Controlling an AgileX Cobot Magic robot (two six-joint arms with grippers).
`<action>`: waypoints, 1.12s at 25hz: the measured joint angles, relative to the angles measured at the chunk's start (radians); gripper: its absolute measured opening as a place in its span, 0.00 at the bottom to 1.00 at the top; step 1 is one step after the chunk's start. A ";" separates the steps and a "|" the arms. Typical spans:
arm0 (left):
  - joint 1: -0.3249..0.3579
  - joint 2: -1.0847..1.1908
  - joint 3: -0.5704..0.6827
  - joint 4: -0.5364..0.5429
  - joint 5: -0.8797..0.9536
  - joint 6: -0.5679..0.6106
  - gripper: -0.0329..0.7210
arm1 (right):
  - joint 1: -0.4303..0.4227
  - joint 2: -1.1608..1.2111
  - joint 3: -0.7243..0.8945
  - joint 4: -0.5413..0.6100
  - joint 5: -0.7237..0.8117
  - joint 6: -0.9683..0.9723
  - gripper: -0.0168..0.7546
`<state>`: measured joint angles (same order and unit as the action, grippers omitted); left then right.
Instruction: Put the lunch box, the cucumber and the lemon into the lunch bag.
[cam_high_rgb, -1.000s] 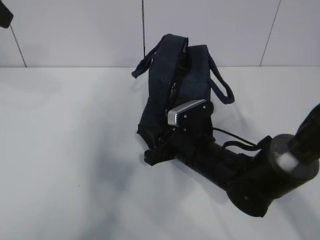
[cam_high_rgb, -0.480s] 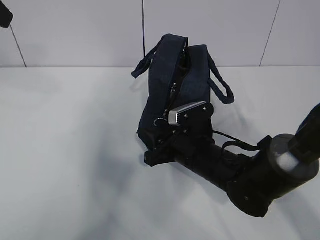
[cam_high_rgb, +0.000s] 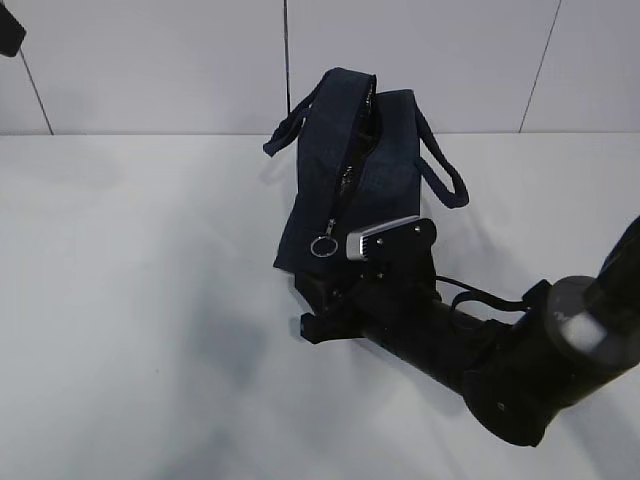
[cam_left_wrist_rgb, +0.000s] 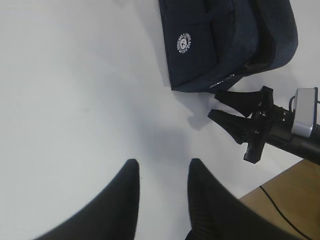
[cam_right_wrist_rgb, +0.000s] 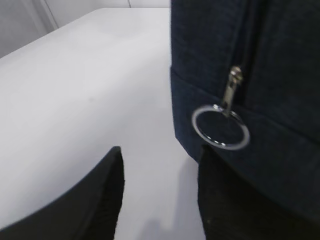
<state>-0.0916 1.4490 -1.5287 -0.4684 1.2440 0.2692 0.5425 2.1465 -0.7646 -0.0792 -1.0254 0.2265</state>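
The dark navy lunch bag (cam_high_rgb: 345, 185) stands on the white table, its two loop handles up. Its silver ring pull (cam_high_rgb: 323, 245) hangs free at the near end of the zipper. My right gripper (cam_high_rgb: 318, 312) is open and empty just in front of that end, low over the table. In the right wrist view the ring pull (cam_right_wrist_rgb: 220, 127) hangs on the bag (cam_right_wrist_rgb: 270, 60), above the right finger of the gripper (cam_right_wrist_rgb: 161, 152). My left gripper (cam_left_wrist_rgb: 162, 167) is open and empty over bare table, with the bag (cam_left_wrist_rgb: 215, 45) and the right gripper (cam_left_wrist_rgb: 213, 105) ahead. The lunch box, cucumber and lemon are out of view.
The white table (cam_high_rgb: 130, 300) runs back to a pale panelled wall (cam_high_rgb: 150, 60). The left wrist view shows a table edge with brown floor and a cable (cam_left_wrist_rgb: 295, 200) at lower right. A dark arm part (cam_high_rgb: 8, 30) shows at the exterior view's top left corner.
My right gripper has moved a little down at the bag's near end. The ring pull, earlier at the fingers, now hangs free.
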 joint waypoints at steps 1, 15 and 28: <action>0.000 0.000 0.000 0.000 0.000 0.000 0.36 | 0.000 0.000 0.012 0.020 0.000 0.000 0.48; 0.000 0.000 0.000 0.004 0.000 0.000 0.36 | 0.000 0.000 0.043 0.162 -0.041 0.000 0.45; 0.000 0.000 0.000 0.004 0.000 0.000 0.36 | 0.000 0.000 -0.036 0.178 0.012 0.000 0.45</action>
<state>-0.0916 1.4490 -1.5287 -0.4644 1.2440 0.2692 0.5425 2.1465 -0.8004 0.0985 -1.0136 0.2265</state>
